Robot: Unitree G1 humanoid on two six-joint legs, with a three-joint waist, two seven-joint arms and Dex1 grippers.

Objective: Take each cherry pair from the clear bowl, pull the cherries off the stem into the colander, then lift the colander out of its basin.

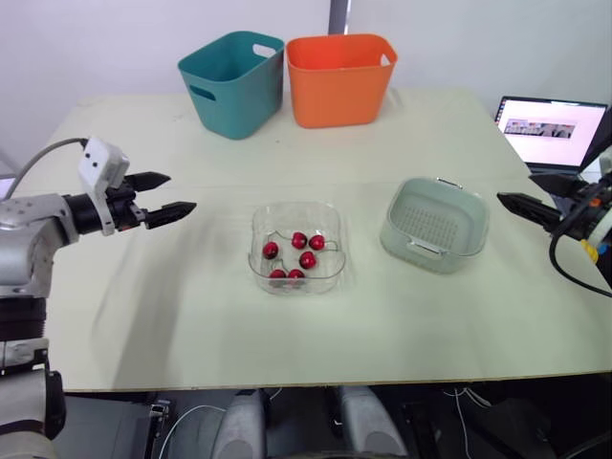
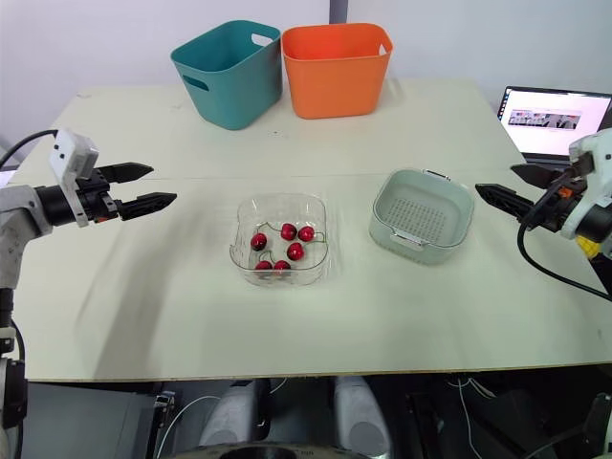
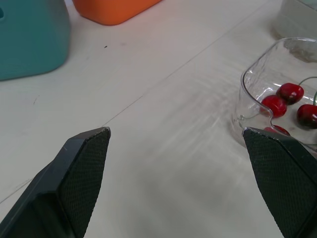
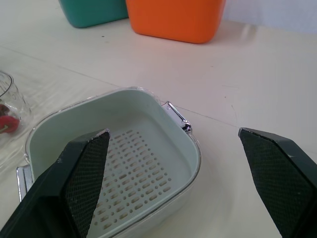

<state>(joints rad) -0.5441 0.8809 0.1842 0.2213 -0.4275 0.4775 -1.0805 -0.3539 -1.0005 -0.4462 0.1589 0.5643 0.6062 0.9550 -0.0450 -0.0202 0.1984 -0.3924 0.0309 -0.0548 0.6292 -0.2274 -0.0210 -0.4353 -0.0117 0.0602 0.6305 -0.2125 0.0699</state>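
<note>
Jaws released and spread wide on both arms, gripping nothing. The left jaws hover above the counter [image 1: 191, 316] on its left side, pointing toward the clear bowl [image 1: 256, 239] and well apart from it. The right jaws hang at the counter's right edge, aimed at the colander [image 1: 435, 225], close to it without touching. The bowl sits near the middle of the counter and holds six red cherries [image 1: 299, 240], thin stems showing among them. To its right the pale green colander, perforated floor bare, rests inside its clear basin [image 1: 449, 260]. At the far edge a teal bin [image 1: 229, 86] and an orange bin [image 1: 339, 81] stand side by side. An open laptop [image 1: 555, 129] sits beyond the right corner.
</note>
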